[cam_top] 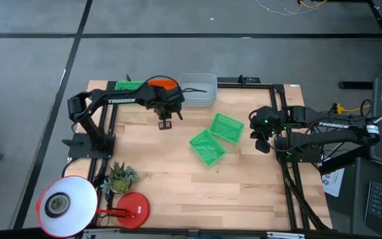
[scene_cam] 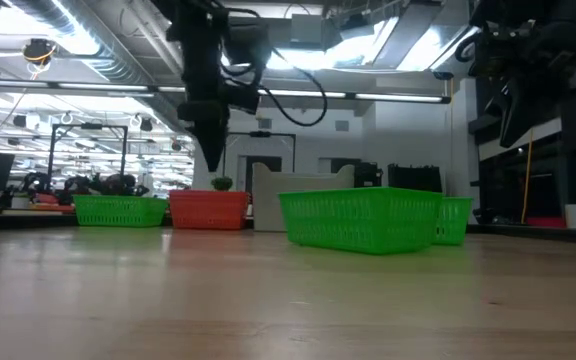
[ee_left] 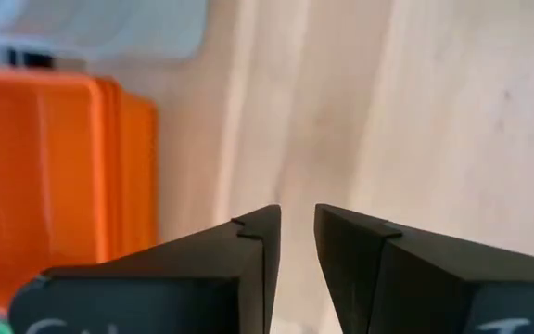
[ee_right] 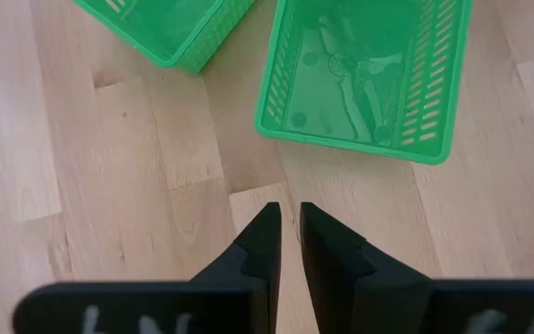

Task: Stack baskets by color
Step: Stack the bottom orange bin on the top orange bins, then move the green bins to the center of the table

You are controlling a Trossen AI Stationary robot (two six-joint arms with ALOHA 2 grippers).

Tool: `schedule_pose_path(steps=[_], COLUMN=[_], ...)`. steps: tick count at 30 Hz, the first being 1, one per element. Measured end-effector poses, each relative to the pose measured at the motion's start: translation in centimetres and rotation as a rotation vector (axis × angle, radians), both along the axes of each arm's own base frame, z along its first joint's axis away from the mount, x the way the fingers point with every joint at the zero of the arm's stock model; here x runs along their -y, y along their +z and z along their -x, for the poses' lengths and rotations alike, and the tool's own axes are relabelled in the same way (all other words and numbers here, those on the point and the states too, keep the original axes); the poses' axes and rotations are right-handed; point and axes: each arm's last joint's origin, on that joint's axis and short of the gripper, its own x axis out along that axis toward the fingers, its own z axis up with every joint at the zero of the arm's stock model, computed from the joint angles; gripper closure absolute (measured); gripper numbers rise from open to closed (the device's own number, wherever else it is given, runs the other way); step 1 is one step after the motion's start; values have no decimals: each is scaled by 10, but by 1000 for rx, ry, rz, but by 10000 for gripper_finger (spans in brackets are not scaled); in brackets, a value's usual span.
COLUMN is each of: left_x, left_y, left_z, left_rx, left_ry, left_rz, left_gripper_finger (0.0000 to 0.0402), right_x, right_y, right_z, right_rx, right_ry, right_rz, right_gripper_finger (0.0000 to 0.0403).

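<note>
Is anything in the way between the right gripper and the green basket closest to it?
No. Only bare wooden table lies between the right gripper and the nearer green basket. The other green basket sits off to one side.

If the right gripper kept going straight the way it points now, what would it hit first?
Most likely bare table first, since the right gripper aims downward above the wood. Just beyond lies a green basket, though depth is hard to judge.

Two green baskets [cam_top: 216, 137] mid-table — green [cam_top: 128, 85], orange [cam_top: 162, 84], grey [cam_top: 198, 89] along the far edge.
</note>
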Motion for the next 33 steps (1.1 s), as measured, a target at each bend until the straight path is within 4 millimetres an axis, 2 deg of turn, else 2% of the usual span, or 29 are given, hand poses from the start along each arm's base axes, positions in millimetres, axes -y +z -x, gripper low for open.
schedule_pose_path(steps=[5, 10, 15, 23, 26, 29, 33], left_x=[9, -12, -36, -63, -67, -64, -46], left_y=[-8, -40, -62, -58, -58, -59, -55], left_z=[2, 18, 34, 38, 41, 39, 28], left_rx=[-86, -220, -207, -177, -176, -155, -105], left_ry=[17, 80, 136, 158, 168, 149, 102], left_rz=[-13, -56, -100, -230, -219, -189, -155], left_gripper_finger=[339, 339, 339, 339, 339, 339, 339], right_x=[0, 0, 0, 0, 0, 0, 0], right_y=[0, 0, 0, 0, 0, 0, 0], right_z=[0, 0, 0, 0, 0, 0, 0], right_rx=[0, 0, 1, 0, 1, 0, 0], right_ry=[-1, -1, -1, -1, -1, -1, -1], right_rz=[0, 0, 0, 0, 0, 0, 0], right_gripper_finger=[359, 359, 359, 359, 359, 359, 359])
